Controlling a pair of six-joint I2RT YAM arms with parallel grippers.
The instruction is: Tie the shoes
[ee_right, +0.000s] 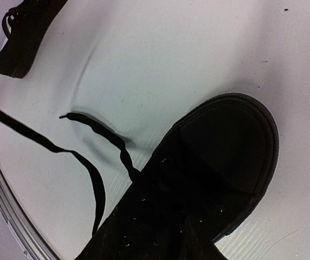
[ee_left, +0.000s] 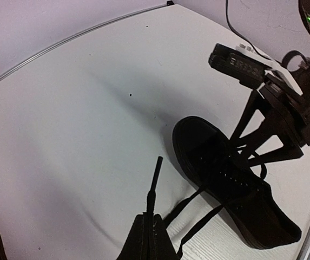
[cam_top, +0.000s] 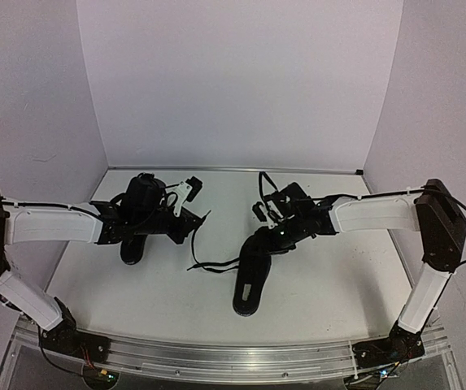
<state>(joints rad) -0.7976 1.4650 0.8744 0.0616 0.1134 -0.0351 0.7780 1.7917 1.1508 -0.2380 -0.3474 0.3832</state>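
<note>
Shoes (cam_top: 250,280) lie apart: left shoe (cam_top: 132,244) at nine o'clock, right shoe (ee_left: 230,189) at five. Left gripper (ee_left: 150,219) pinches a lace (ee_left: 154,181) end tight, holding it out toward nine o'clock, likely ready for knotting. Right gripper (ee_left: 245,147) hovers over the eyelets, jaw width impossible to tell.

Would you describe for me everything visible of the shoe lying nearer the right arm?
This shoe is a matte-black low-top with a rounded toe cap and pale insole label, upright on the table, toe pointing away from the robot. Its laces are untied: one trails loose, the other is pinched in the left pincer.
</note>
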